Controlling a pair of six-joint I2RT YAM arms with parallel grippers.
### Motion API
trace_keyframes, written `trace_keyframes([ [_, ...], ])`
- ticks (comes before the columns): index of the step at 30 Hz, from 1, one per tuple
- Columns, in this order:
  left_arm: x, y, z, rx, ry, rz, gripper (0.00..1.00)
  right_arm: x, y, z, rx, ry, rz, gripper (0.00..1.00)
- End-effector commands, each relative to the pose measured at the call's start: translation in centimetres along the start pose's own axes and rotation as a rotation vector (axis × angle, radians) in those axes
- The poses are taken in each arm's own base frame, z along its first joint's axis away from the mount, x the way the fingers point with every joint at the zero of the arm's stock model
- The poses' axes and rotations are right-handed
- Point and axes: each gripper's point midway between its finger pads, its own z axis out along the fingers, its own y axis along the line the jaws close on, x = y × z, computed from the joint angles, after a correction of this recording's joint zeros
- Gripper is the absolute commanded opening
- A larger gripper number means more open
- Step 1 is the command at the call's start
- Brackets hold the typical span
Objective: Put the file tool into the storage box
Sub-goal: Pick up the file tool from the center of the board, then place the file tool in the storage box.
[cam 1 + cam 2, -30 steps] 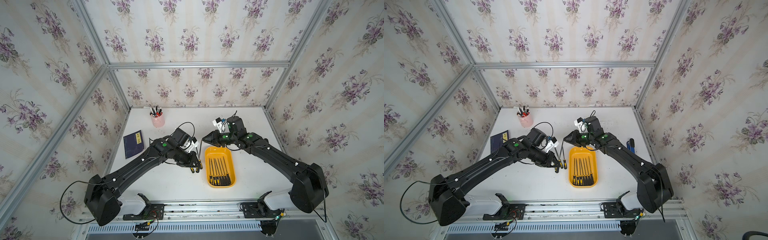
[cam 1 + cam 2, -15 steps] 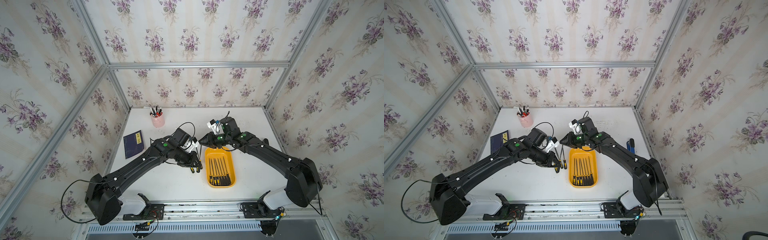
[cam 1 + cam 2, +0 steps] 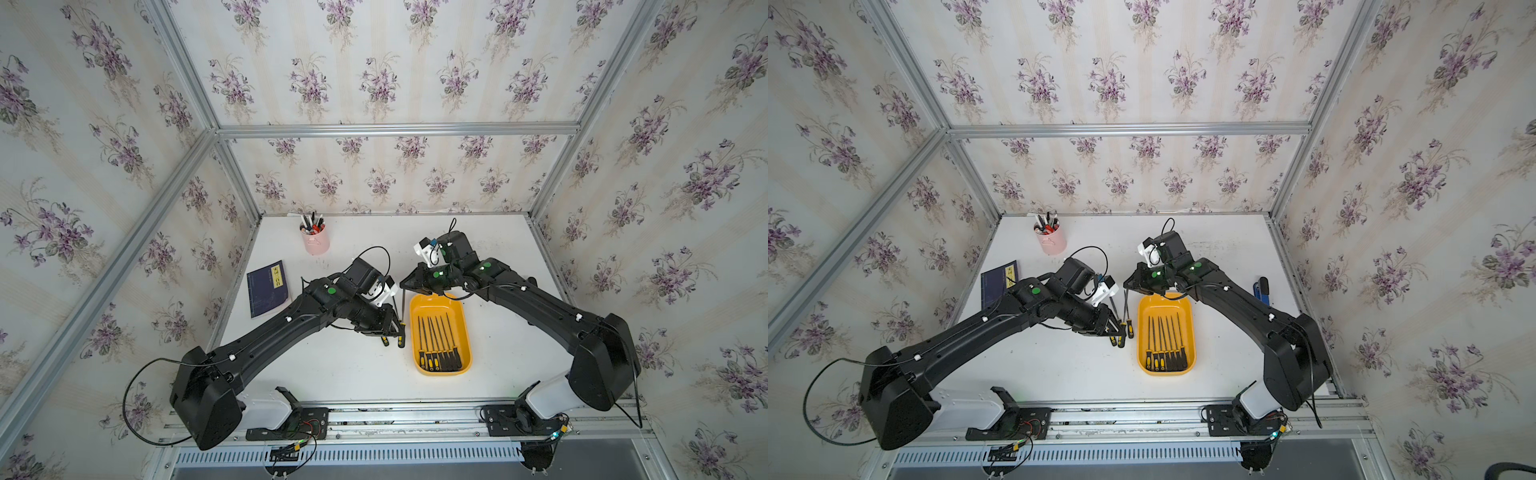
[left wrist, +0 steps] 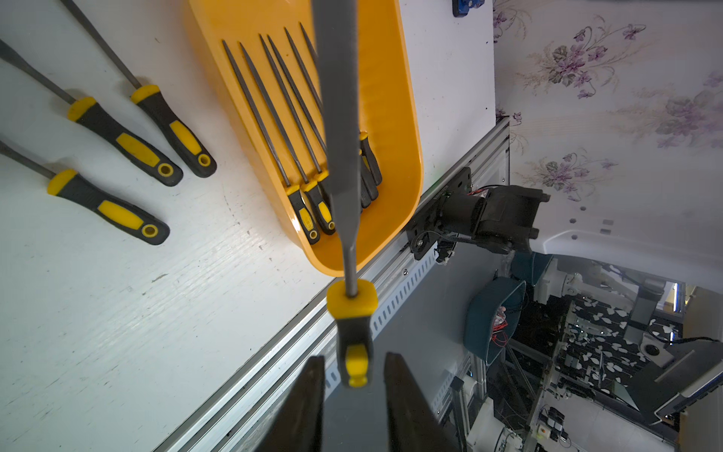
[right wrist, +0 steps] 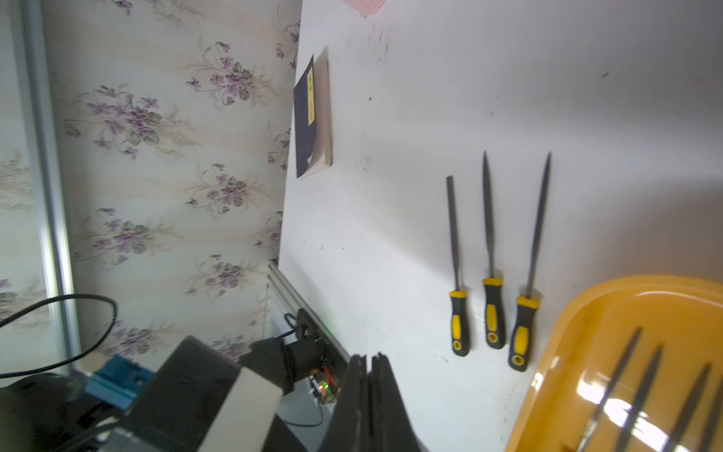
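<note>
Left wrist view: my left gripper [image 4: 354,358] parted, clear of handle of grey steel flat file with black-yellow grip [image 4: 339,129], frame centre. My right gripper [image 5: 367,358] pinches blade tip. Behind, upper centre: shallow orange-yellow plastic storage box [image 4: 407,117].

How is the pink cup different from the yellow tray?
The pink cup stands tall and narrow; the yellow tray is wide and shallow. The cup holds pens standing up; the tray holds files lying flat. The cup sits far back; the tray sits nearer the front. Both rest on the white table, open on top.
</note>
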Motion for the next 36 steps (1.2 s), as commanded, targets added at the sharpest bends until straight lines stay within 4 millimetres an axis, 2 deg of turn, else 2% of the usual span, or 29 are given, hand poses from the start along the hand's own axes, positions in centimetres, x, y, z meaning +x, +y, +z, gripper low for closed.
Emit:
trace_keyframes([
  [1,-0.7,-0.5,-0.3,0.017,-0.022,0.003,0.57,1.2,-2.6,-0.7,0.153,0.044,-0.05,0.0],
  [2,-0.8,-0.5,-0.4,0.017,-0.025,-0.002,0.67,1.2,-3.3,-1.0,0.195,0.05,-0.062,0.0],
  [3,-1.0,-0.5,-0.6,0.015,-0.032,-0.003,0.73,1.4,-3.9,-1.3,0.231,0.058,-0.07,0.0],
  [9,-1.3,0.5,-1.3,-0.014,-0.055,-0.018,0.92,2.2,-9.0,-3.5,0.44,0.111,-0.097,0.0],
  [14,-1.0,1.4,-0.9,-0.033,-0.047,-0.03,0.96,3.5,-12.9,-4.0,0.573,0.173,-0.109,0.0],
  [24,-0.6,2.6,-1.2,-0.056,-0.057,-0.05,0.98,5.8,-16.1,-3.0,0.628,0.227,-0.092,0.0],
  [25,-0.6,2.7,-1.2,-0.058,-0.058,-0.055,0.98,5.3,-17.1,-3.6,0.637,0.21,-0.058,0.0],
  [36,-0.5,3.6,-1.4,-0.074,-0.063,-0.073,0.98,6.1,-18.9,-2.8,0.65,0.218,-0.033,0.0],
])
